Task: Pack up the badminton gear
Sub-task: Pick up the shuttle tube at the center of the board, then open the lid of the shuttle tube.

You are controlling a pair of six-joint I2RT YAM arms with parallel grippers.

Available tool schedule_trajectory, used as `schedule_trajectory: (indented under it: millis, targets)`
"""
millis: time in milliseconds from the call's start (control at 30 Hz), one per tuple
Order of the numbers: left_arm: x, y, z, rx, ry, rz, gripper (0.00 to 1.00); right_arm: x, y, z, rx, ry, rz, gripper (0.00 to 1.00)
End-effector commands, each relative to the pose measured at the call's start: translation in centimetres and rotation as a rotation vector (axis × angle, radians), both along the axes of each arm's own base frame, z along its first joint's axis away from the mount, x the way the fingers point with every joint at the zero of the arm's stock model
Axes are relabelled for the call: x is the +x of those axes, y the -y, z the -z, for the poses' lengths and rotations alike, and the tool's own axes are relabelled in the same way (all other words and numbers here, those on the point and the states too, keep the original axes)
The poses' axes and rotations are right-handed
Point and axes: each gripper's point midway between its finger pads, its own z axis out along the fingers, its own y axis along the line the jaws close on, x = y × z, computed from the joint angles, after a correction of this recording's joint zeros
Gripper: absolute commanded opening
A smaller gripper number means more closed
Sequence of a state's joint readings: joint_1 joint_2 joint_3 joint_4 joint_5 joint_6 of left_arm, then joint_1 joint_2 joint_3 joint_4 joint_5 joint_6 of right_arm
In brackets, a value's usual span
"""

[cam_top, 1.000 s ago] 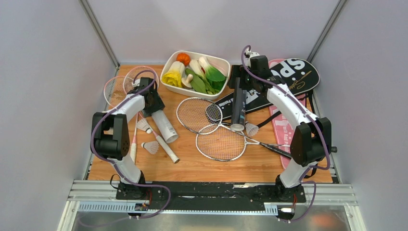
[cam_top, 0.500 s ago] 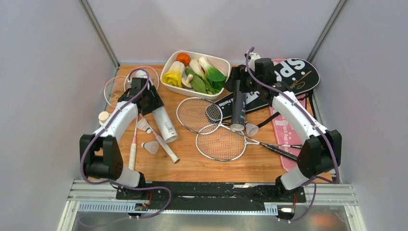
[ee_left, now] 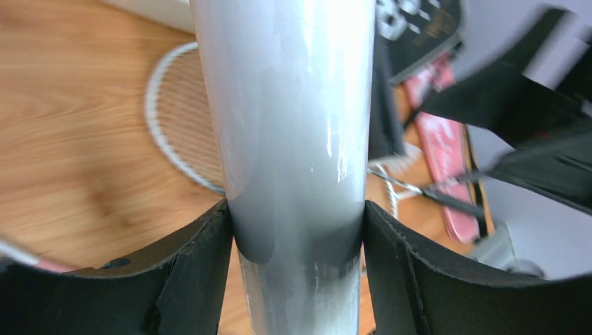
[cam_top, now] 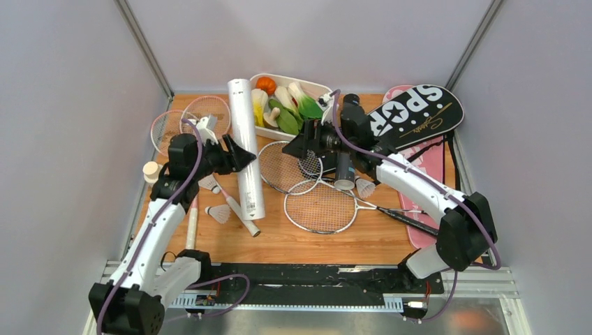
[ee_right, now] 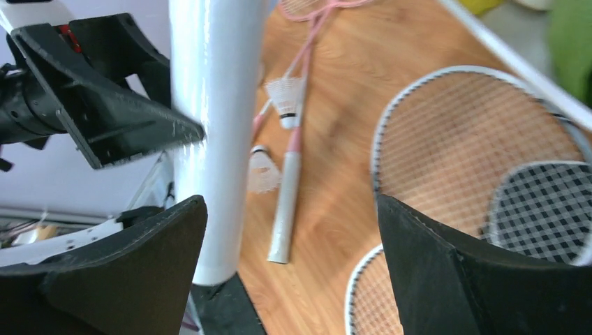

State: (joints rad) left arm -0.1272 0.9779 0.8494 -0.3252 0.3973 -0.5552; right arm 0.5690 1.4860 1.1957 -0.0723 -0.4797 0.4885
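Two arms close in on one white tube [cam_top: 244,146]: the left gripper [cam_top: 239,155] is clamped round its middle and holds it up roughly level at about 10 o'clock from the centre of the table [cam_top: 314,241], where a second ago it lay flat on the wood. Its far end crosses the left rim of the white tray [cam_top: 322,89] of toy vegetables [cam_top: 285,121] at 12 o'clock. The right gripper [cam_top: 292,146], jaws spread wide and holding nothing, has swung over from the far end of the black tube [cam_top: 343,167]. It faces the white tube from the 3 o'clock side, above the silver racquets [cam_top: 321,207]. Count them: two silver heads mid-table, two pink racquets [cam_top: 206,112] at 10 o'clock, and three shuttlecocks [cam_top: 220,213], two by the white tube's near end and one at the black tube's near end. A black cover [cam_top: 412,115] and a pink cover [cam_top: 427,167] lie at 2 o'clock. A small bottle [cam_top: 150,169], hidden a second ago, shows at 9 o'clock.
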Motion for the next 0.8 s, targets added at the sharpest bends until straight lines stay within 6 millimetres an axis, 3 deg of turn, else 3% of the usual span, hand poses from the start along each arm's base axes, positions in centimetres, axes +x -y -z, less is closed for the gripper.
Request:
schedule_trajectory:
  millis: [0,167,367,433,533,767]
  targets:
    - [-4.0,4.7,-6.1,-0.066,0.324,0.331,0.15,-3.1,-2.8,-5.5,0.189,0.092,-0.11,0.94]
    - [-7.3,5.8,-6.0,-0.056,0.408,0.493,0.16,-4.1,-1.1,-8.6,0.187,0.221,-0.071,0.94]
    - [-8.7,5.7,-5.0,0.103,0.557,0.575,0.15,-5.2,4.7,-14.3,0.094,0.395,0.083,0.91]
    - [-8.7,5.4,-4.3,0.183,0.579,0.591,0.14,-5.8,5.7,-16.1,0.09,0.434,0.1,0.89]
    - [-8.2,4.8,-3.3,0.34,0.623,0.616,0.1,-7.1,5.6,-18.4,0.103,0.448,0.051,0.81]
    - [-7.4,3.8,-3.7,0.544,0.776,0.612,0.08,-8.4,4.4,-19.0,0.133,0.389,-0.049,0.66]
